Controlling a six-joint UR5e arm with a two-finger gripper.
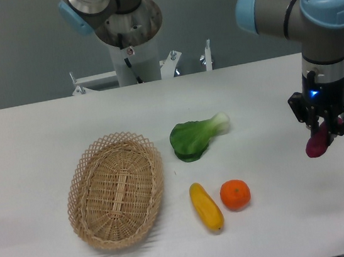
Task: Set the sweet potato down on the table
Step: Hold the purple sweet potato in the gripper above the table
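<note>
The sweet potato [317,145] is a small magenta-purple tuber held at the right side of the scene, hanging point-down from my gripper [323,127]. The dark fingers are shut on its upper end, which they hide. It hangs over the white table [268,90] near the right edge; its lower tip is well clear of the surface.
An oval woven wicker basket [115,190] stands at the left centre. A green leafy vegetable [195,137] lies in the middle, with a yellow elongated vegetable [206,207] and a round orange fruit [235,195] in front of it. The robot base [127,30] rises at the back.
</note>
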